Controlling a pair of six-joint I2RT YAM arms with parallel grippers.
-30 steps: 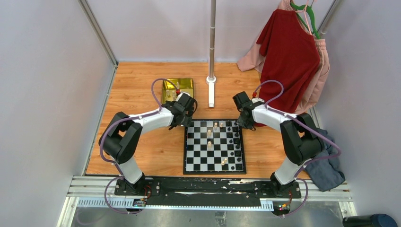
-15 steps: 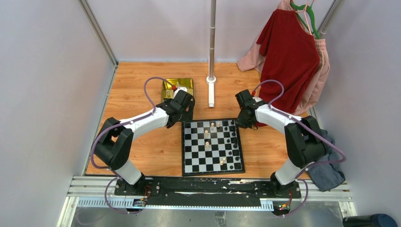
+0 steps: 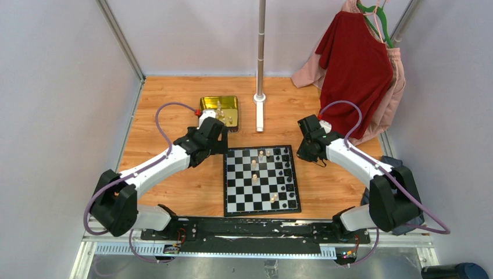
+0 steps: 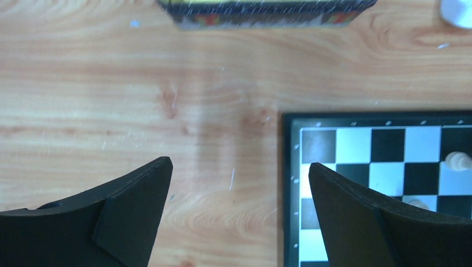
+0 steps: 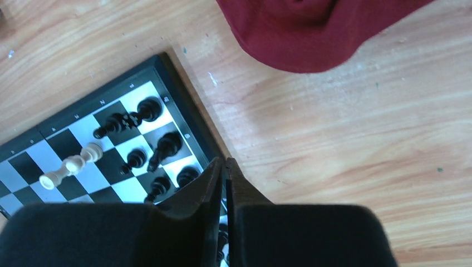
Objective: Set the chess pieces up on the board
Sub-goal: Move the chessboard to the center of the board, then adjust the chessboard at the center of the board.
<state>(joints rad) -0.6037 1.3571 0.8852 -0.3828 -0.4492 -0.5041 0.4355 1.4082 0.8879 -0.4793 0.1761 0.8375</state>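
we saw our left claw point(image 4: 239, 164) wide apart over the worktop point(image 4: 139, 83) beside the board point(image 4: 384, 139); our right claw point(image 5: 224, 162), fingers almost together, gripped nothing.

The left gripper point(image 4: 239, 165) hangs over the bare wooden table point(image 4: 111, 83), its dark fingers point(image 4: 133, 206) spread wide with nothing between them. The board point(image 4: 289, 119) shows one corner, partly under the right-hand finger. A pale chess piece point(image 4: 457, 161) stands further right. Ahead of the claw lies the tin point(image 4: 267, 6), only its near edge in view.
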